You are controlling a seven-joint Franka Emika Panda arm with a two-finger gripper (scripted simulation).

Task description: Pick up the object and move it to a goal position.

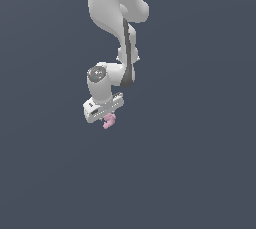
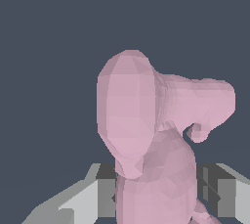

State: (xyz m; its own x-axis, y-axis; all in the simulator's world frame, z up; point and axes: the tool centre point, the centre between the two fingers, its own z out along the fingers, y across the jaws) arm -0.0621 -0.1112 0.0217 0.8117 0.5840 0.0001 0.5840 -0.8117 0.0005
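Closest to you in the wrist view, the pink object (image 2: 156, 135) fills the middle of the frame, a lumpy figurine with a broad rounded lobe and a stubby arm reaching toward the frame's right edge. You see its lower body sitting between the two grey fingers (image 2: 102, 193) of the end effector (image 2: 161, 196), which are clamped on it from either side. Farther off, in the exterior view, you find the end effector (image 1: 106, 115) just below the frame's centre, with the object (image 1: 109, 120) poking out beneath it. The white arm (image 1: 117, 18) descends from the top edge. Behind it lies plain dark grey; whether that is a floor you probably cannot tell.
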